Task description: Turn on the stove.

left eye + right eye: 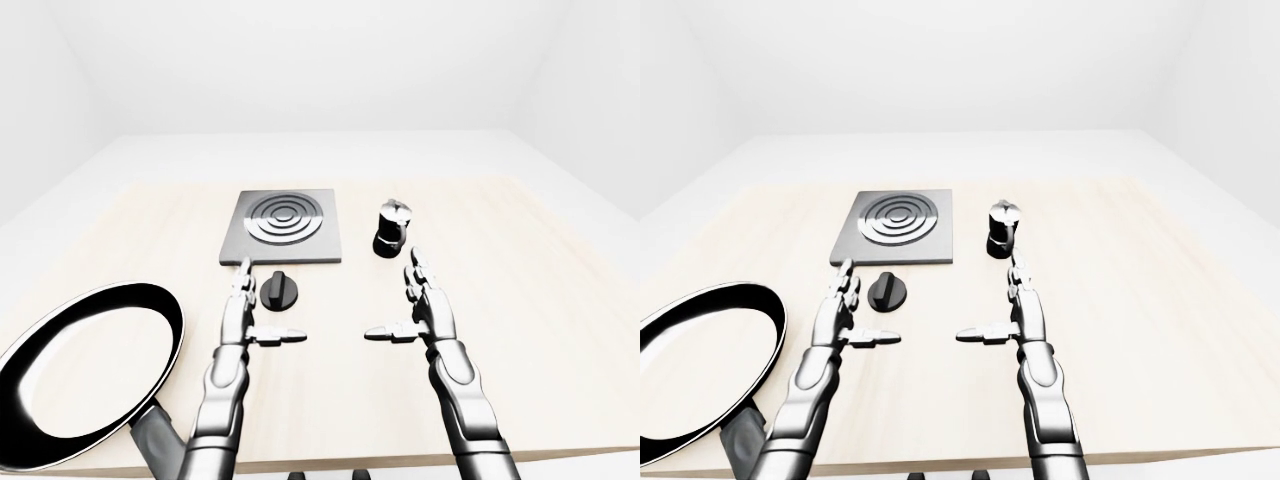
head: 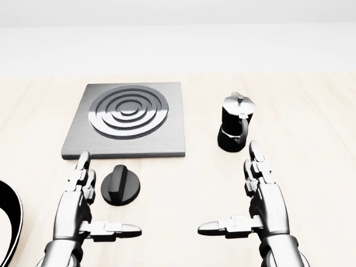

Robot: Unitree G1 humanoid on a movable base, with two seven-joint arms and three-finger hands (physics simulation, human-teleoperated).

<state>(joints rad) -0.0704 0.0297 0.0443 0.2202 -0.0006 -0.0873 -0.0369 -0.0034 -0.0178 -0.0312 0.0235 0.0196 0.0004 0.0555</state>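
So at this point the job had basically not started. The stove, a flat grey plate with ring-shaped burner grooves, sat on the pale wooden counter toward the upper left of the head view, and its black knob lay on the counter just below the plate's bottom edge, nothing touching it. The left hand hovered just left of the knob, fingers stretched out and spread, thumb pointing inward, holding nothing. The right hand mirrored it over on the right, also splayed wide and empty, well apart from the knob. A black coffee pot stood right of the stove, just above the right hand's fingertips in the head view. In the left-eye view a big black frying pan sat at the lower left, near the counter's edge. No glow on the burner that I could see, so my guess was everything was left to do: get the left hand onto the knob, close on it, and twist. The left looked way better placed than the right.
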